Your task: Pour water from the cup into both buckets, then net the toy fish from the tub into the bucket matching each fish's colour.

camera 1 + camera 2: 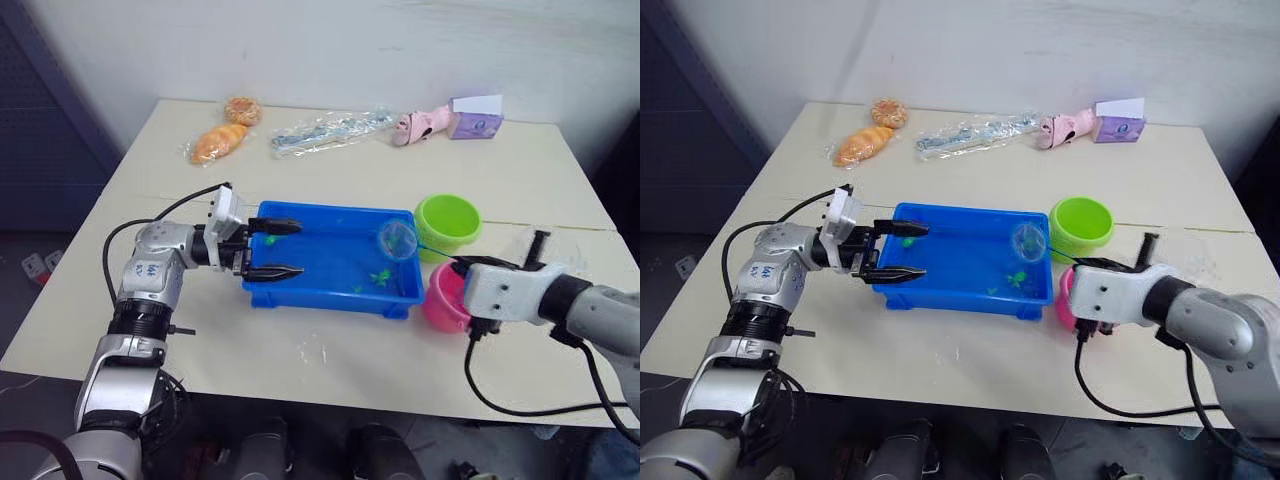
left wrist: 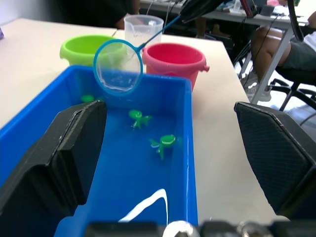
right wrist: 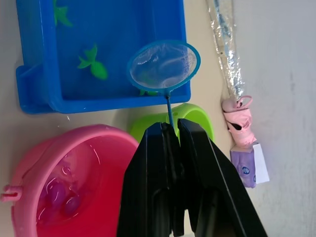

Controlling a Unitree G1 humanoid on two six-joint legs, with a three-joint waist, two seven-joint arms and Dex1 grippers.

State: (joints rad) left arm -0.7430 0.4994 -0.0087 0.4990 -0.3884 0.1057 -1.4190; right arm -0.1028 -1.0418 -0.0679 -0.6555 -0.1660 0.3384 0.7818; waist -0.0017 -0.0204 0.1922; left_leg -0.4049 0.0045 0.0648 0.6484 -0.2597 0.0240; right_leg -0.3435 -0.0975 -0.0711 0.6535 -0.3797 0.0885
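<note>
1. Blue tub (image 1: 300, 285) sits mid-table; its left end lies between the fingers of the left gripper (image 1: 272, 249), whose jaws stand wide apart, one finger over the tub's far-left corner, the other at its near-left rim. Whether they touch the rim cannot be told.
2. Green toy fish (image 2: 164, 144) lie in the tub's water, toward its right end; a further green shape (image 2: 88, 98) near the tub's far end is too blurred to identify.
3. Right gripper (image 3: 170, 129) is clamped on the thin handle of the net (image 3: 163, 66); the handle's lower part is hidden between the black fingers.
4. Net hoop hangs over the tub's far-right corner, at about 10 o'clock from the right gripper in the head views. Mesh looks empty, though glare makes this uncertain.
5. Pink bucket (image 3: 74, 173) stands just beside the tub's near-right corner, partly hidden by the right arm; magenta fish (image 3: 61, 196) lie blurred under its water.
6. Green bucket (image 1: 447, 225) stands at 12 o'clock from the pink one, near the tub's far-right corner.
7. Clear cup (image 2: 142, 27) stands beyond both buckets, hard to make out in the head views.
</note>
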